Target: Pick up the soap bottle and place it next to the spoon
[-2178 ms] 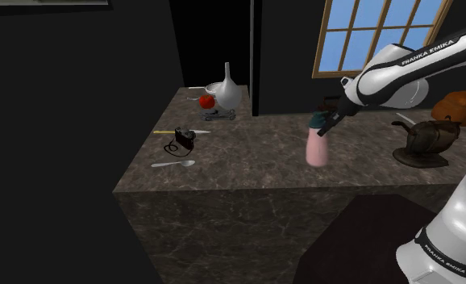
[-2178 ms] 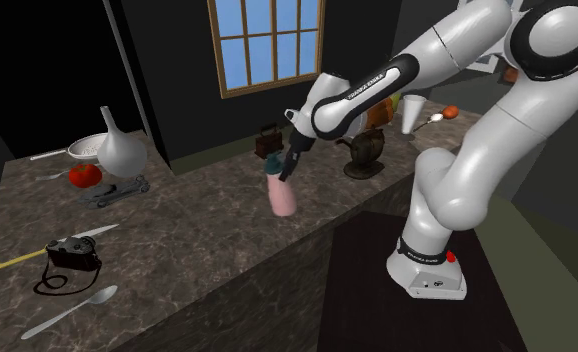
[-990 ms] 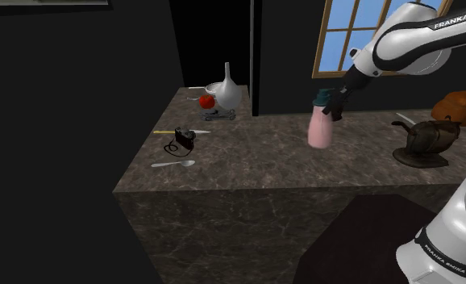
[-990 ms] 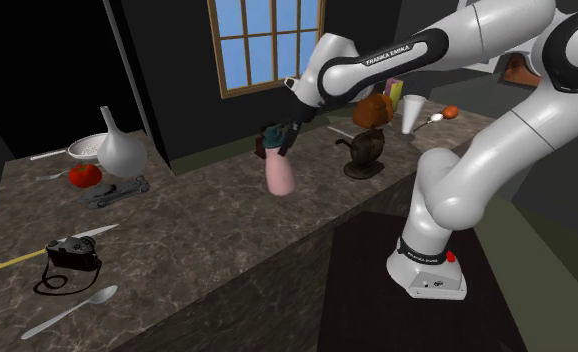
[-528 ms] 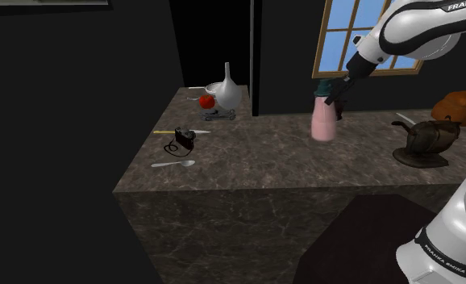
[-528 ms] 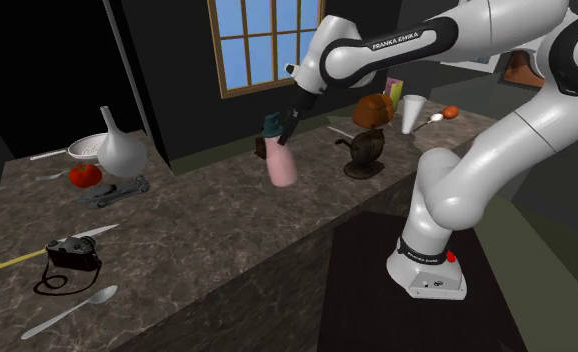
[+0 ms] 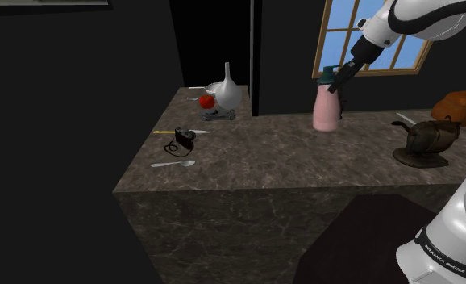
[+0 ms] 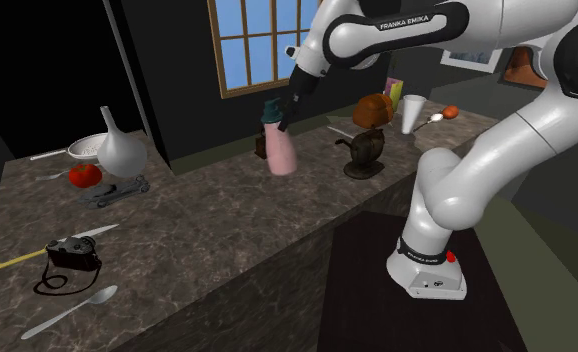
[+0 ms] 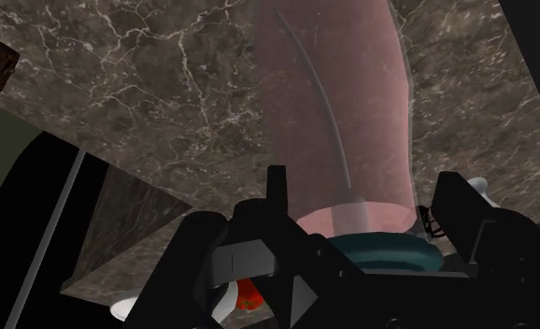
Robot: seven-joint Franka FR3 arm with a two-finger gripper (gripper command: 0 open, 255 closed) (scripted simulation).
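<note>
The soap bottle (image 7: 326, 110) (image 8: 281, 152) is pink with a teal cap and hangs in the air above the marble counter (image 7: 255, 153), a little tilted. My gripper (image 7: 334, 84) (image 8: 279, 122) is shut on its neck just under the cap. In the wrist view the pink bottle (image 9: 338, 112) runs away from the hand, and the black fingers (image 9: 464, 215) clasp the teal collar. The silver spoon (image 7: 173, 164) (image 8: 71, 311) lies flat near the counter's front edge, far off toward the shoulder view's left, beside a black camera (image 7: 181, 139) (image 8: 71, 253).
A yellow-handled knife (image 7: 175, 131) lies behind the camera. A grey vase (image 7: 228, 87), a red tomato (image 7: 206, 101) and a colander stand at the back corner. A dark kettle-like ornament (image 7: 423, 142) sits at the shoulder view's right. A window (image 8: 267, 40) is behind.
The arm has lifted the soap bottle off the counter and kept raising it, with the gripper staying shut on its neck. Spoon, camera and the other objects have not moved.
</note>
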